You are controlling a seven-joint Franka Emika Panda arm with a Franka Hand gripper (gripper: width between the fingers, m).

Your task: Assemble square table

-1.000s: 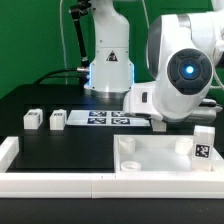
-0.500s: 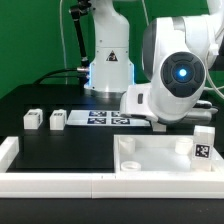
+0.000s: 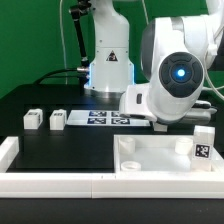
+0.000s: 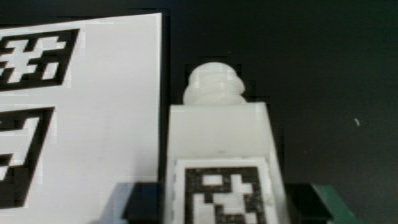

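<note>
Step, as judged: grasping next leg. Small white block leg with black-and-white tag (image 4: 221, 140), knobbed end pointing away, sits between gripper (image 4: 228, 205) fingertips, just beside marker board (image 4: 71, 120). Cannot tell whether jaws clamp it or only straddle it. White plastic square tabletop with raised rim (image 3: 150, 160) near, upright tagged leg (image 3: 203, 148) at its corner. Next: confirm hold, lift, align knob over free socket.

table (image 3: 70, 150): black, nothing fancy | two legs (image 3: 33, 119) (image 3: 58, 119) sat side by side toward the exterior view's left | marker board (image 3: 105, 119) lay just beside them | tabletop (image 3: 160, 152) sat front, exterior view's right | rail (image 3: 50, 185) ran along the front edge
</note>
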